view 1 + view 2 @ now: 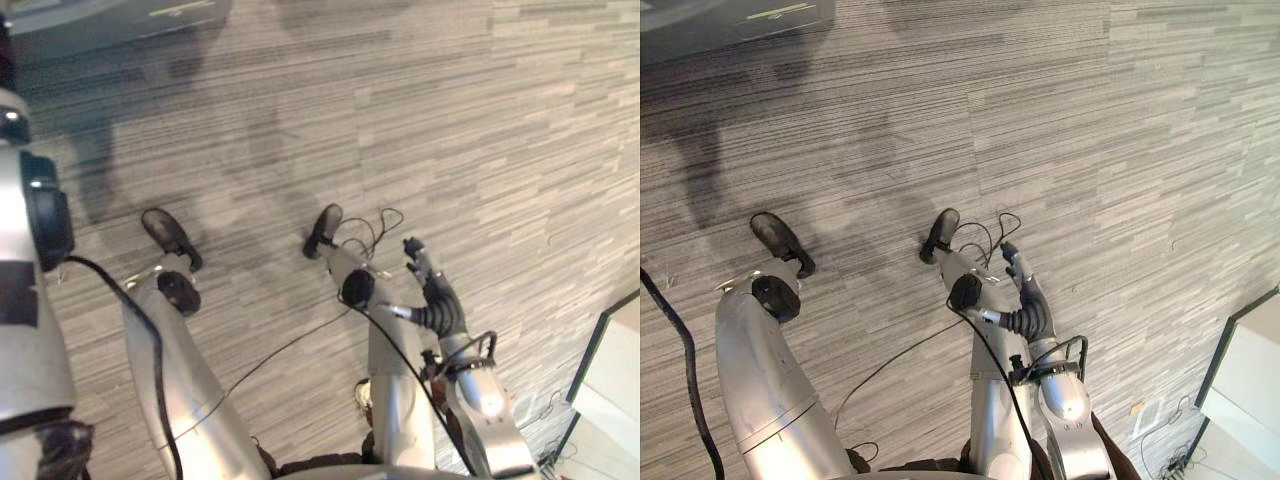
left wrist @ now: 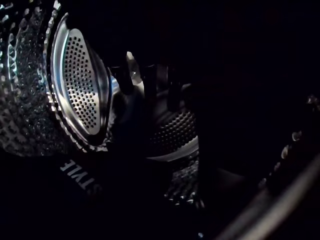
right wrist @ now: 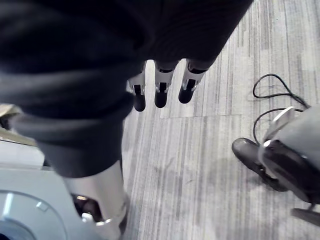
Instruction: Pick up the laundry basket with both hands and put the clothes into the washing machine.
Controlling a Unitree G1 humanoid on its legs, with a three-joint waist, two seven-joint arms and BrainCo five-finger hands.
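The left wrist view looks into the washing machine's drum (image 2: pixel 80 95), a perforated steel wall with a raised paddle, in deep shadow. A dark garment (image 2: pixel 75 200) with white lettering lies low in the drum. My left hand (image 2: pixel 131 70) shows as dark shapes against the steel, too dim to read. My right hand (image 1: pixel 425 268) hangs at my side above the striped grey carpet (image 1: pixel 480 120). Its fingers (image 3: pixel 160 92) are straight and hold nothing.
A white unit with a dark edge (image 1: pixel 612 380) stands on the floor at the lower right. A white appliance body (image 3: pixel 25 215) shows close by in the right wrist view. Grey carpet stretches ahead.
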